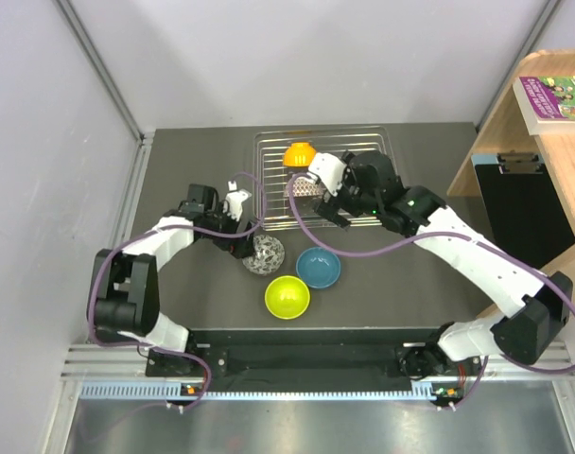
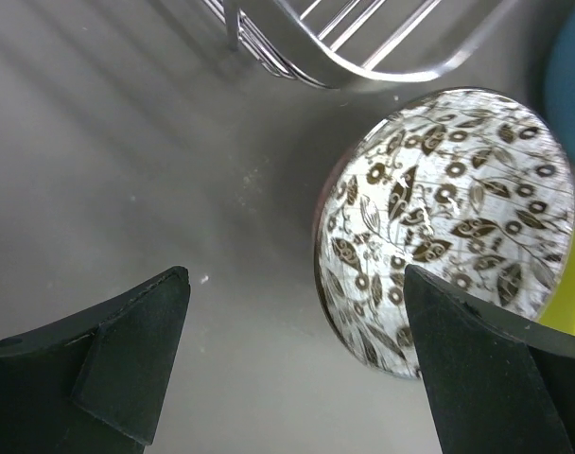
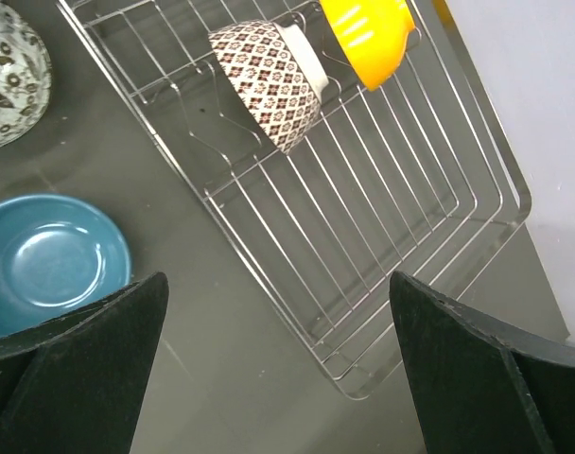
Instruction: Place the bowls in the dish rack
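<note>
Bowls first: two are in the dish rack (image 1: 363, 142) at the upper centre of the top view. They are the orange bowl (image 1: 299, 153) and, just below it, a diamond-patterned bowl (image 3: 269, 80), and my right wrist view shows both tipped on edge among the wires, side by side. Three more sit on the dark table (image 1: 212, 284) below the rack: the black-and-white bowl (image 1: 266, 254) mouth up just off the rack's lower left corner, the blue bowl (image 1: 318, 268) to its right, mouth up, and the lime green bowl (image 1: 287, 297) lowest in the frame, mouth up too. My left gripper (image 2: 295, 279) is spread wide over the table with nothing between its fingers. The black-and-white bowl lies at the right of that view, its lower rim overlapped by the right-hand finger, and I cannot tell whether they touch. My right gripper (image 3: 278, 279) is spread wide as well, holding nothing, hanging above the rack's edge, with the blue bowl at the lower left of its view
</note>
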Controlling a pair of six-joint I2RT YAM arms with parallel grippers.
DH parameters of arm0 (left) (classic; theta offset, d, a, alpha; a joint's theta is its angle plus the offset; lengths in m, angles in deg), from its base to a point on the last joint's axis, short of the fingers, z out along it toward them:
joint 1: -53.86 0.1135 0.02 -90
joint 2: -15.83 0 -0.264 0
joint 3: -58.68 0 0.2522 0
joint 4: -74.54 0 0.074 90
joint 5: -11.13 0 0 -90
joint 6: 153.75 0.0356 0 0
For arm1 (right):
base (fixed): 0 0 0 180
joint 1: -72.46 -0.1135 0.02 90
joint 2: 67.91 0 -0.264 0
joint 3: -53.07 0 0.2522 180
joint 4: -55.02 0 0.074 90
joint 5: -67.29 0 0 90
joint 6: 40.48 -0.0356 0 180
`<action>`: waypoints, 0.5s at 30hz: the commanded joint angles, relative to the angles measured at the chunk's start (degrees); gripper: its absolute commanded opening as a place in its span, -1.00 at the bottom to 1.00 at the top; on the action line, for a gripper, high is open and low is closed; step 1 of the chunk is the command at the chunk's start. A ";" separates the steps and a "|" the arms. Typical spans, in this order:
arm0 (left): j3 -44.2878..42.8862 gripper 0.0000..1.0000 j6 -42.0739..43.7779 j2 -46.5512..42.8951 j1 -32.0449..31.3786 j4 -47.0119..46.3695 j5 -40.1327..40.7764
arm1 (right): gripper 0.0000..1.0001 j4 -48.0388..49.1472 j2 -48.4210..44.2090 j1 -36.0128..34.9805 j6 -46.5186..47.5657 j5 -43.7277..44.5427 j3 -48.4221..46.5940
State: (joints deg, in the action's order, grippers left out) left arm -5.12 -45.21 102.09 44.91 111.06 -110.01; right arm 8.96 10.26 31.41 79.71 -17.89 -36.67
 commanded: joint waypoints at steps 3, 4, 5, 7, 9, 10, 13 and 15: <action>-2.95 0.97 0.26 4.61 -2.73 -3.69 1.16 | 0.99 1.62 -3.55 0.72 -2.07 -3.58 0.75; -3.04 0.91 0.35 5.49 -3.00 -3.60 1.16 | 0.99 1.79 -3.64 0.72 -2.42 -3.85 0.93; -3.39 0.82 0.70 5.93 -3.26 -3.26 0.99 | 1.00 2.06 -3.73 0.72 -2.60 -3.94 1.01; -3.57 0.52 0.70 6.64 -3.62 -2.99 0.64 | 0.99 2.23 -3.73 0.80 -2.77 -4.38 1.02; -3.48 0.03 0.70 7.08 -3.79 -3.25 0.55 | 0.99 2.41 -3.73 1.07 -3.12 -4.56 0.67; -3.48 -0.06 0.70 7.26 -3.79 -3.25 0.64 | 0.99 2.41 -3.73 1.16 -3.21 -4.56 0.40; -3.05 -0.33 0.88 7.61 -3.79 -3.34 0.55 | 0.99 2.41 -3.55 1.33 -3.30 -4.55 0.14; -2.87 -0.63 1.14 7.70 -3.79 -2.90 0.55 | 0.99 2.32 -3.73 1.42 -3.48 -4.55 0.22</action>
State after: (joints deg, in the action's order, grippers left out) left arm -6.65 -45.21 109.37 41.17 109.29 -109.35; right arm 9.09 8.21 32.13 77.44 -21.33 -35.58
